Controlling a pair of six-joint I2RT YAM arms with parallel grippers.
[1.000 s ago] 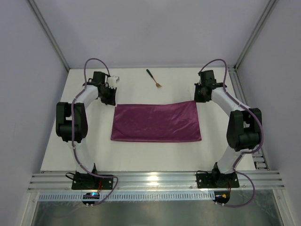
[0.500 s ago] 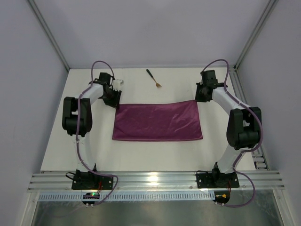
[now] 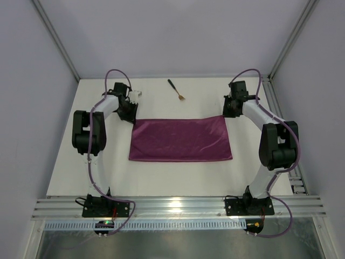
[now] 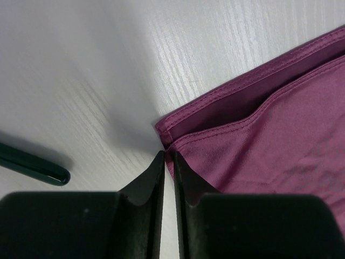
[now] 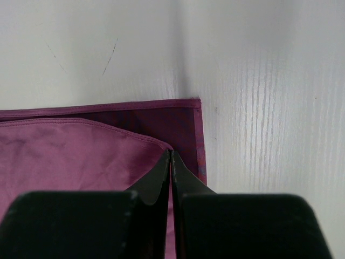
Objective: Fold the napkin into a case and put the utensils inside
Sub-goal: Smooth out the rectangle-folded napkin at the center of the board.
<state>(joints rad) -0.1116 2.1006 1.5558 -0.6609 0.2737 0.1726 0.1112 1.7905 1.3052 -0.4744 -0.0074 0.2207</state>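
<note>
Napkin [image 3: 180,139] lies flat in the middle of the white worktop [image 3: 161,181], a magenta-purple rectangle doubled over on itself, its long sides running left to right between the two arms. From the wrist cameras I see two layers at each far corner, the upper one set a little back from the lower, so a darker strip of the under layer shows along the far edge. The left gripper [image 4: 167,156] is down at the far left corner with its fingers drawn almost together, only a thin slit between them. Its tips sit right at the corner of the upper layer, but I cannot tell whether any cloth is caught in that slit. The right gripper [image 5: 171,154] is at the far right corner and is clenched, its fingers pressed together with their tips meeting the corner of the upper layer. I cannot make out whether fabric is pinched between them or whether they only touch it. The fork [image 3: 176,90] lies well apart from the napkin on the far side of the worktop, roughly midway between the arms, its gold head toward the cloth and its black handle angled away to the left. In the left wrist view I also see a dark rounded handle [image 4: 33,167] lying on the worktop just left of the fingers. Its other end is out of frame.
</note>
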